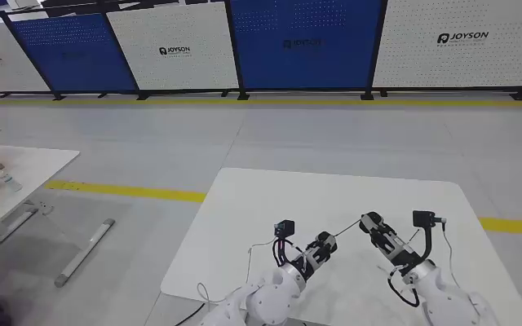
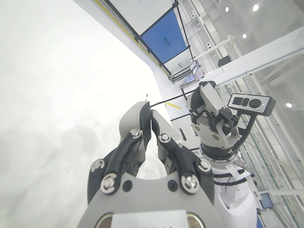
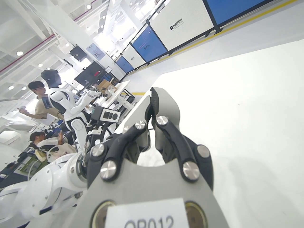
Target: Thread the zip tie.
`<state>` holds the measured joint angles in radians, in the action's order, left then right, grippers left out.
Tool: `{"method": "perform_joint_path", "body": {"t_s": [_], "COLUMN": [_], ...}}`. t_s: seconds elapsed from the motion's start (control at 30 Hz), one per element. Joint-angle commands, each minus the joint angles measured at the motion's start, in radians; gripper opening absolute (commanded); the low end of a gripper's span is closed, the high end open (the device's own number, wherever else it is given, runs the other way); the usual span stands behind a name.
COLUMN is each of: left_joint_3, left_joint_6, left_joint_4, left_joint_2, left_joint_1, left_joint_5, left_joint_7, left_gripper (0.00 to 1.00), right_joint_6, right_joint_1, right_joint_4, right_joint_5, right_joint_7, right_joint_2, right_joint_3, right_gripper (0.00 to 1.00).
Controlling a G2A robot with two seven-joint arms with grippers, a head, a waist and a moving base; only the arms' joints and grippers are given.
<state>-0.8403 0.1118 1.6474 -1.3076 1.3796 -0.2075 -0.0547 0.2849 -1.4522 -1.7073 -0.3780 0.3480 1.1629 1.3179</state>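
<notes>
The zip tie is a thin black strip. It is up in the air over the white tabletop and does not touch it. It is pulled out in an almost straight line between the two tools. Its long way runs from side to side in front of the robot. The right end sits a little farther from the robot than the left end.

The left tool pinches the left end. In the left wrist view its fingers are pressed together on the strip, and a tiny bit pokes out past the tips. From there the strip goes across to the right tool.

The right tool is squeezed tight too, with the other end of the strip caught at its tips. The two tools are near each other but apart, tips facing.

Past the tabletop is grey floor with a yellow line. Blue and white panels stand at the back.
</notes>
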Motion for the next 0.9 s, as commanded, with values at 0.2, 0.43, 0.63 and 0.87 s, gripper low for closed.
{"method": "perform_joint_path", "body": {"t_s": [0.2,0.43,0.63,0.87], "left_joint_3": [-0.001,-0.004,-0.007,-0.008], "left_joint_6": [-0.009,-0.018,-0.033,-0.039], "left_joint_4": [0.005,0.012,0.019,0.028], "left_joint_2": [0.000,-0.001,0.000,-0.001], "left_joint_1": [0.007,0.012,0.019,0.026], "left_joint_5": [-0.025,-0.033,-0.034,-0.044], "left_joint_7": [0.011,0.022,0.035,0.041], "left_gripper": [0.00,0.00,0.00,0.00], "right_joint_6": [-0.002,0.011,0.008,0.002], "right_joint_1": [0.001,0.006,0.015,0.022], "right_joint_4": [-0.005,0.000,0.013,0.019], "right_joint_5": [-0.007,0.032,0.050,0.047], "right_joint_7": [0.013,0.053,0.075,0.088], "right_joint_2": [0.000,-0.001,-0.002,-0.003], "right_joint_3": [-0.002,-0.001,0.001,-0.006], "right_gripper": [0.00,0.00,0.00,0.00]}}
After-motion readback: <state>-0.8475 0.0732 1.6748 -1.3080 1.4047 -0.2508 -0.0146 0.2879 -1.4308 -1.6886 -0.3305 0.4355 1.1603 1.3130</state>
